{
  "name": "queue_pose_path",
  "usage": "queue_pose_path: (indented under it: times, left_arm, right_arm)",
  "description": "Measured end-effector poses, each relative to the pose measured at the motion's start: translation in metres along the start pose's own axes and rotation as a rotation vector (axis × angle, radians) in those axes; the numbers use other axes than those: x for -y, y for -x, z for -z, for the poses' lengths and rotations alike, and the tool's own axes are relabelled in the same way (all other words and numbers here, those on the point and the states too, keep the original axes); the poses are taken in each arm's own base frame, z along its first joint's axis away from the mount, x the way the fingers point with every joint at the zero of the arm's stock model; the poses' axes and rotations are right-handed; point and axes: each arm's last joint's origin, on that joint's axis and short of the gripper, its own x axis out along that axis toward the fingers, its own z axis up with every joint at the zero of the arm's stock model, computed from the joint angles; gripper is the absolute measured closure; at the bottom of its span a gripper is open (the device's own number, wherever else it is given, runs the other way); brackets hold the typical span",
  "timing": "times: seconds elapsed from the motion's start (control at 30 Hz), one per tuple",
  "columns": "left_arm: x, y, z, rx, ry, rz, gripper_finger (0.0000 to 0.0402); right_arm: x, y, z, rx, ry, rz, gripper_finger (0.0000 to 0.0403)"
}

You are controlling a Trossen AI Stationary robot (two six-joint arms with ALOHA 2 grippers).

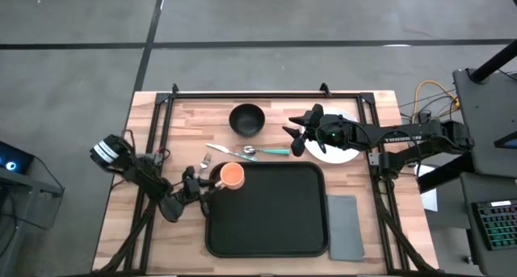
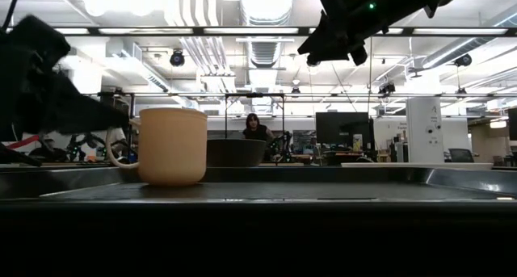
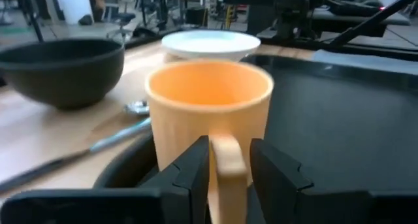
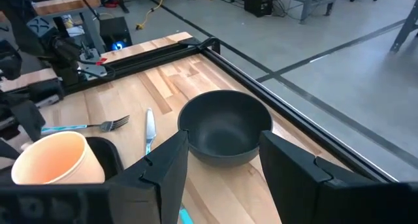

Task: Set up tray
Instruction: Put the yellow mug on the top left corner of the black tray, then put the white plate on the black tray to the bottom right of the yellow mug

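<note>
An orange cup (image 1: 232, 175) stands upright on its base in the far left corner of the black tray (image 1: 271, 220). My left gripper (image 1: 202, 182) lies level at the tray's left edge. Its two fingers (image 3: 196, 175) stand open on either side of the cup's handle (image 3: 227, 160), with narrow gaps. In the low view the cup (image 2: 171, 145) rests flat on the tray (image 2: 339, 192). My right gripper (image 1: 297, 136) hangs open in the air between the black bowl (image 1: 246, 119) and the white plate (image 1: 346, 152), with nothing between its fingers.
A fork (image 1: 212, 158) lies on the wood to the left of the tray, by its far left corner; a knife (image 1: 229, 150) and a teal-handled spoon (image 1: 271, 151) lie on the wood just beyond the tray's far edge. A folded grey napkin (image 1: 345, 227) lies to the tray's right. The right arm covers part of the plate.
</note>
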Motion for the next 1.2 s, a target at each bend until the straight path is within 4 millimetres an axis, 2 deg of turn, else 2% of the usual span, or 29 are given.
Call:
queue_pose_path:
  times: [0.3, 0.43, 0.53, 0.8, 1.03, 1.2]
  left_arm:
    - [-0.017, 0.010, -0.030, 0.087, -0.057, -0.080, 0.0308]
    - [-0.025, 0.016, -0.049, 0.140, 0.010, -0.158, 0.0308]
    - [-0.027, 0.020, -0.064, 0.157, -0.015, -0.157, 0.0308]
    - [-0.033, 0.028, -0.099, 0.199, -0.038, -0.162, 0.0308]
    - [-0.037, 0.031, -0.106, 0.214, 0.005, -0.149, 0.0308]
    - [-0.036, 0.030, -0.106, 0.214, 0.001, -0.146, 0.0308]
  right_arm:
    - [-0.008, 0.004, 0.008, -0.054, 0.025, -0.012, 0.0227]
    - [-0.006, 0.012, 0.026, -0.172, 0.012, 0.189, 0.0227]
    - [0.002, 0.022, 0.039, -0.245, -0.024, 0.372, 0.0227]
    - [0.027, 0.053, 0.060, -0.268, -0.251, 0.766, 0.0227]
    - [0.035, 0.060, 0.069, -0.248, -0.355, 0.882, 0.0227]
    - [0.052, 0.065, 0.084, -0.258, -0.419, 1.020, 0.0227]
